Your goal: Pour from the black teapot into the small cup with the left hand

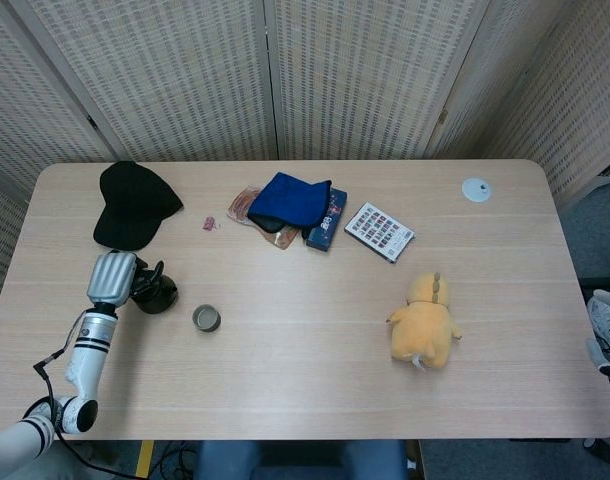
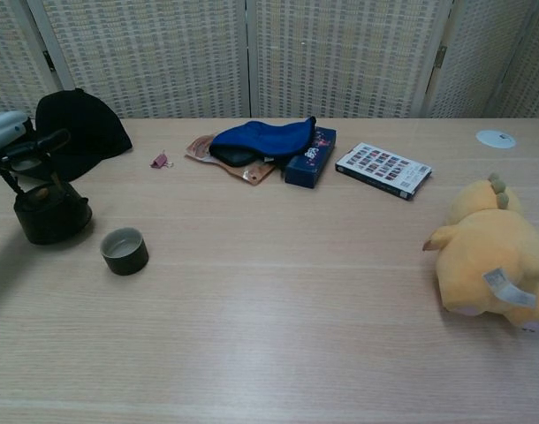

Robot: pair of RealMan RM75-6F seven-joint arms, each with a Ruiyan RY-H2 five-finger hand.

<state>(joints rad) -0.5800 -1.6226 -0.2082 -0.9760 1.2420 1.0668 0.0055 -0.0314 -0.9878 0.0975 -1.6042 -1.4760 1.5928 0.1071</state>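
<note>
The black teapot (image 1: 157, 294) (image 2: 51, 213) hangs just above the table near its left edge. My left hand (image 1: 114, 277) (image 2: 6, 138) is just left of and above it, with dark fingers (image 2: 35, 147) curled around the pot's raised handle. The small dark cup (image 1: 206, 319) (image 2: 125, 250) stands a short way right of the pot, apart from it, and shows nothing clear inside. My right hand appears in neither view.
A black cap (image 1: 133, 204) lies behind the teapot. At the back middle are a blue cloth (image 1: 290, 199), a dark box (image 1: 327, 220), a booklet (image 1: 379, 231) and a pink clip (image 1: 209, 224). A yellow plush toy (image 1: 425, 320) sits right; a white disc (image 1: 476, 189) lies far right.
</note>
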